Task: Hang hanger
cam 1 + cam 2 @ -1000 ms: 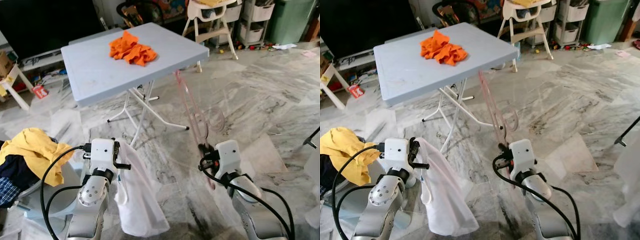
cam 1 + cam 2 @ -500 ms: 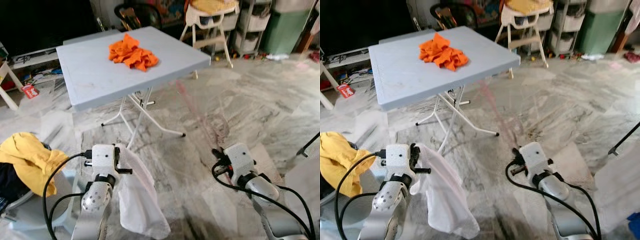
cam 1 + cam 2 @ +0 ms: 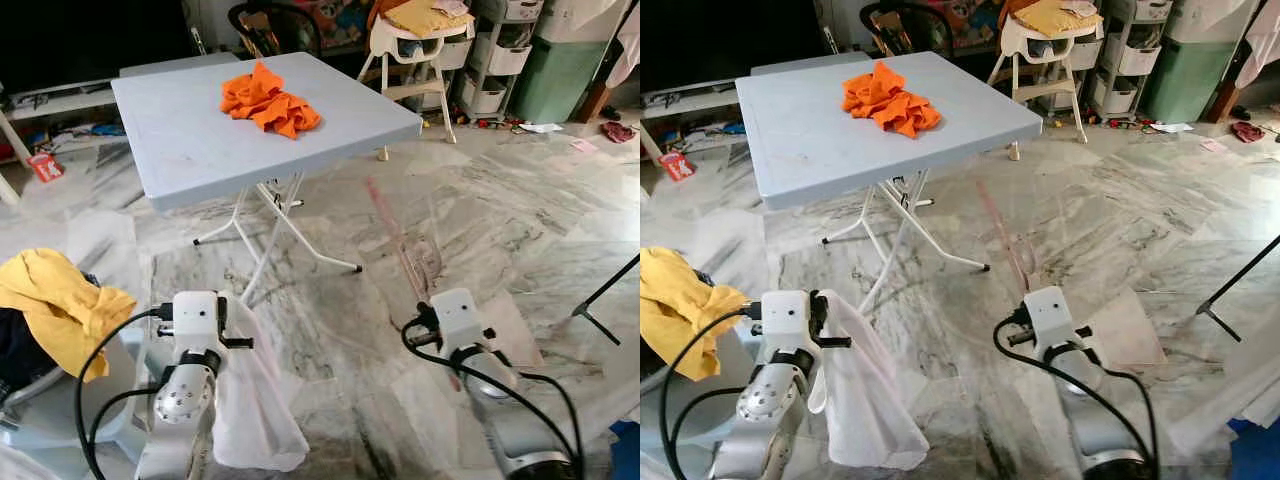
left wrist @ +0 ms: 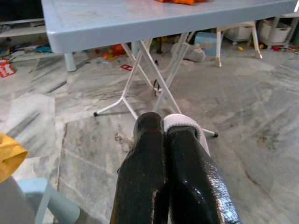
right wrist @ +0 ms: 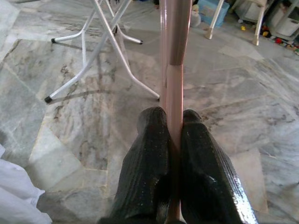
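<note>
We have the pink hanger point(image 5: 174, 56) pinched flat between the right pincer point(image 5: 174, 122), fingers closed hard on its lower end. In the left eye view the hanger point(image 3: 400, 235) runs as a thin, translucent pink line from that pincer point(image 3: 428, 312) at lower right of the frame, up and away toward the middle, so its long axis points forward off the fingertips toward the desk point(image 3: 180, 150). Its hook looks to curl partway up, though it is faint against the marble floor point(image 3: 520, 210).

Our left pincer point(image 4: 163, 130) is also closed, gripping the white garment point(image 3: 250, 410) that drapes down at lower centre-left of that frame. A fold of it shows over the fingertips.

So hanger and garment sit in separate pincers, apart, side by side low in the frame. No rail is plain to us; a dark thin pole point(image 3: 605, 300) slants in at the right edge, nearer the right arm. An orange cloth point(image 3: 268, 98) lies on the desk at upper centre, and yellow clothing point(image 3: 55, 300) is heaped at the left edge.
</note>
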{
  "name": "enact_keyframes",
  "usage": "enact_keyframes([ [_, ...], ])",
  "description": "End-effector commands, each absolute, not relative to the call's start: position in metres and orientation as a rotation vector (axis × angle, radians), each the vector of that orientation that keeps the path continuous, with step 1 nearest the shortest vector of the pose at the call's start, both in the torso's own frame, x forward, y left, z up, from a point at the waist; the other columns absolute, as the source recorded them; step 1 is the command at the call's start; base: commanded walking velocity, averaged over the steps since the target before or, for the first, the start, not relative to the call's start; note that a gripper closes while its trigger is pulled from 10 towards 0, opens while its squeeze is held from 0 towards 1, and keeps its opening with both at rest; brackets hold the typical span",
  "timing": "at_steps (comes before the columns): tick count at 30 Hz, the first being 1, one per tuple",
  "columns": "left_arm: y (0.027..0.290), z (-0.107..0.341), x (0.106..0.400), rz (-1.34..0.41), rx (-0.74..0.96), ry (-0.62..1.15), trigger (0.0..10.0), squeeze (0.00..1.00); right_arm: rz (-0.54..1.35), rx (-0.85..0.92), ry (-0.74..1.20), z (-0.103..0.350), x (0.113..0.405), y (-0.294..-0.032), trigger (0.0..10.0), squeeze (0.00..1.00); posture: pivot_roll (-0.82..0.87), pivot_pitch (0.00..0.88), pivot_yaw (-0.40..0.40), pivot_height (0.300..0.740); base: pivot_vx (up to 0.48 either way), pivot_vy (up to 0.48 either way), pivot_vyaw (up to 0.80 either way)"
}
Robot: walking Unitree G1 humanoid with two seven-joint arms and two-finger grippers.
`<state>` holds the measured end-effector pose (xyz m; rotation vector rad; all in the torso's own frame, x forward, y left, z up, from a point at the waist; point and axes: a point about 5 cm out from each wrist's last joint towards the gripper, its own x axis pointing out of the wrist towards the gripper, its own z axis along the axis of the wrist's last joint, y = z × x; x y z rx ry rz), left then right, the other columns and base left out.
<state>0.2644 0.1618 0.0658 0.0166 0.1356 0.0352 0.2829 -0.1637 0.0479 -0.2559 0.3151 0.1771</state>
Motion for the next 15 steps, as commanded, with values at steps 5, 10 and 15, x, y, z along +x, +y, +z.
enact_keyframes([
  [5, 0.174, 0.077, 0.268, 0.127, -0.016, 0.073, 10.0, 0.0, 0.245, -0.269, 0.293, 0.045, 0.281, -0.147, 10.0, 0.0, -0.01, 0.0, 0.005, 0.74, 0.0, 0.0, 0.0],
  [10, 0.175, 0.072, 0.264, 0.104, 0.004, 0.098, 10.0, 0.0, 0.308, -0.322, 0.262, 0.045, 0.272, -0.136, 10.0, 0.0, -0.03, 0.0, 0.033, 0.74, 0.0, 0.0, 0.0],
  [15, 0.18, 0.073, 0.26, 0.092, 0.01, 0.103, 10.0, 0.0, 0.323, -0.334, 0.252, 0.043, 0.267, -0.132, 10.0, 0.0, -0.03, 0.0, 0.055, 0.74, 0.0, 0.0, 0.0],
])
